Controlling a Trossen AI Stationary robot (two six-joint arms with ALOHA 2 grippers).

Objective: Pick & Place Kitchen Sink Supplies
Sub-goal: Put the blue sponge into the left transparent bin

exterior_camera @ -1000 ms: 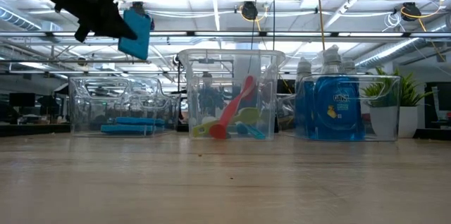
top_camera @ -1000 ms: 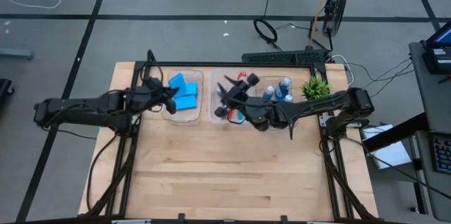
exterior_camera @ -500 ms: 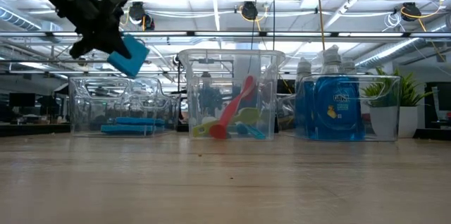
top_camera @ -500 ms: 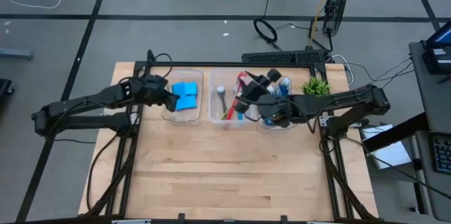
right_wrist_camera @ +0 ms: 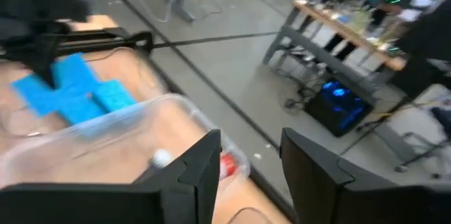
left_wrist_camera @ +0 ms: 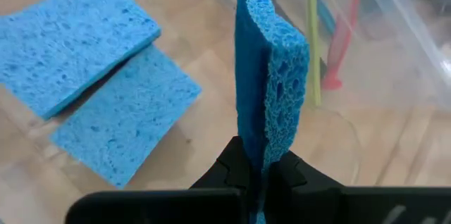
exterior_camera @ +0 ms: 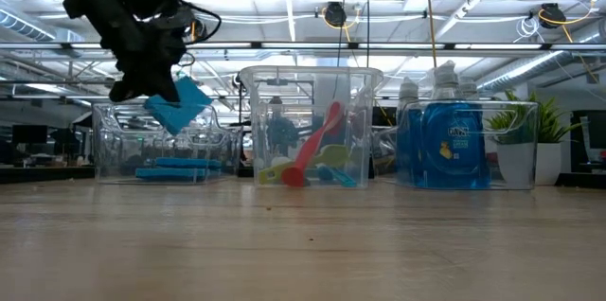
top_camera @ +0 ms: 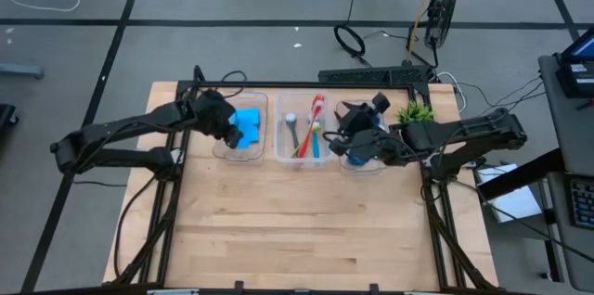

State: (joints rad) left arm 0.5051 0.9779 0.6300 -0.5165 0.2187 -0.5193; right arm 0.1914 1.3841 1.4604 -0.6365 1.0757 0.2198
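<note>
My left gripper (top_camera: 229, 124) is shut on a blue sponge (exterior_camera: 180, 104) above the left clear bin (exterior_camera: 114, 145). Two more blue sponges (left_wrist_camera: 91, 76) lie flat on that bin's floor. The middle bin (exterior_camera: 308, 83) holds several brushes, a red one (exterior_camera: 317, 145) leaning on its wall. Blue bottles with grey caps (exterior_camera: 450, 145) stand in the right bin. My right gripper (top_camera: 342, 135) hangs open over the right bin; in the right wrist view its fingers (right_wrist_camera: 201, 171) have nothing between them. My left gripper pinches the sponge between its two fingers, one on each flat face, at one end (left_wrist_camera: 264, 150). The fingers slant down from the table's left. The sponge sticks out past the fingertips, tilted, its lower end dipping below the left bin's rim.
A small green potted plant (top_camera: 415, 114) stands at the table's far right, next to the right bin. The three bins sit in a row along the far edge. The wooden tabletop (top_camera: 297, 221) stretches bare from the bins to the near edge.
My left gripper has sunk toward the left bin and turned, still shut on the sponge, which has tipped from upright to tilted and hangs lower. My right gripper has gone from over the middle bin toward the table's right edge, over the right bin.
</note>
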